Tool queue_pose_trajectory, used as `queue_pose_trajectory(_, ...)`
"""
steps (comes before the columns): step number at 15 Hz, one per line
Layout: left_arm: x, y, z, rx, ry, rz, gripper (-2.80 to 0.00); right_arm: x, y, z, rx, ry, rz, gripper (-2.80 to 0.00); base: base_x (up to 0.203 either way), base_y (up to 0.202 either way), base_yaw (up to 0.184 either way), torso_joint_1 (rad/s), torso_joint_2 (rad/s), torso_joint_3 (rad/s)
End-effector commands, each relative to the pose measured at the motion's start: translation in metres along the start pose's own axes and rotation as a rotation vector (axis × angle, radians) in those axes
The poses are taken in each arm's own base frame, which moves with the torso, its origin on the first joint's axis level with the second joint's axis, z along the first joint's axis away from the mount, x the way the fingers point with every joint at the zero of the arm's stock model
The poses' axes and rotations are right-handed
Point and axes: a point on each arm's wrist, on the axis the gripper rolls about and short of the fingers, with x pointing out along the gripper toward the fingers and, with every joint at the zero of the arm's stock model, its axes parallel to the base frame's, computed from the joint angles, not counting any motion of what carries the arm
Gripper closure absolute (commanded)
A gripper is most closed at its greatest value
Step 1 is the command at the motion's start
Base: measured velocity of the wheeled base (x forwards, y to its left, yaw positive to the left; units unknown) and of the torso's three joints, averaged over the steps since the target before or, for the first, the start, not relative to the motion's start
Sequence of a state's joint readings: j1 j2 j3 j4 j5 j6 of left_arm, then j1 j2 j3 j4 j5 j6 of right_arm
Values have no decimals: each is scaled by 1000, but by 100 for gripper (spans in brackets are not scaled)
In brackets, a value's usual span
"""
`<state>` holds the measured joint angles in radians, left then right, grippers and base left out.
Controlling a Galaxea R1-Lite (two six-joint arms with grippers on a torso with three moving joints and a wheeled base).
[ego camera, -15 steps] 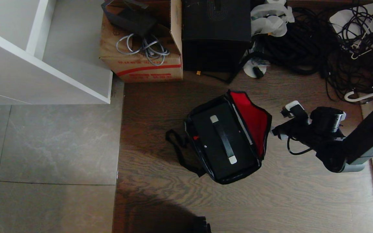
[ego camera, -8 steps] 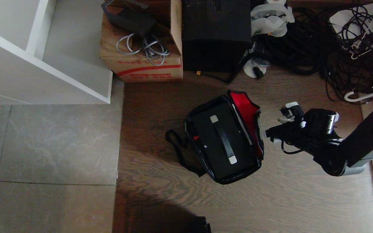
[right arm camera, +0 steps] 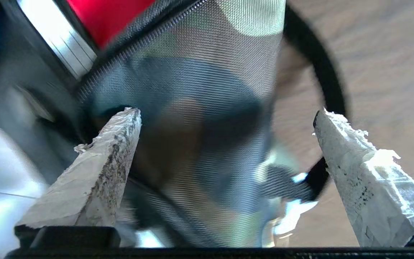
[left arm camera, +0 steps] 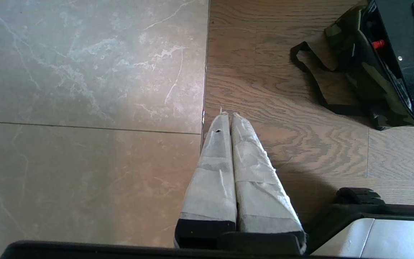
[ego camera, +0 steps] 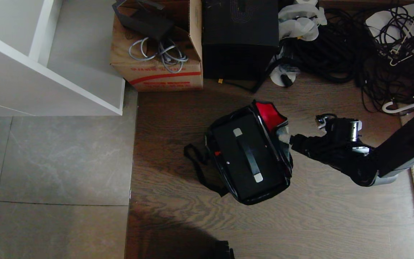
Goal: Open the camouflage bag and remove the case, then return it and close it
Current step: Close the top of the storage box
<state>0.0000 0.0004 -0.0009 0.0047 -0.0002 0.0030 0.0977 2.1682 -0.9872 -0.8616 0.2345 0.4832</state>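
Spreading wide, right gripper [right arm camera: 225,115] at woven camouflage bag [ego camera: 282,144] flap, boxy hard case [ego camera: 246,158] inside

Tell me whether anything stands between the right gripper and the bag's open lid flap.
Nothing visible does. The right gripper, jaws wide open, is right up against the camouflage bag at the lid flap, whose camouflage outer side fills the space between the fingers. The case sits inside the bag, on the flap's far side.

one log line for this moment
right gripper: open, at lid flap | camouflage bag: open | case: inside | left gripper: shut, parked
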Motion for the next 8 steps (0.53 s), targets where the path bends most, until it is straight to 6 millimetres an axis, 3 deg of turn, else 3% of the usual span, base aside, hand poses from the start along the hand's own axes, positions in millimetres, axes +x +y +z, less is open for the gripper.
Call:
queue_pose_trajectory(1, 0, 0, 0, 0, 2, 0, 0, -4, 6, 11, 24, -18, 30, -280, 0, 0, 0, 0, 0, 0)
queue_pose_trajectory(3, 0, 0, 0, 0, 2, 0, 0, -9, 12, 20, 41, -43, 47, -280, 0, 0, 0, 0, 0, 0)
queue_pose_trajectory(8, 0, 0, 0, 0, 2, 0, 0, -7, 12, 15, 148, 7, 63, -280, 0, 0, 0, 0, 0, 0)
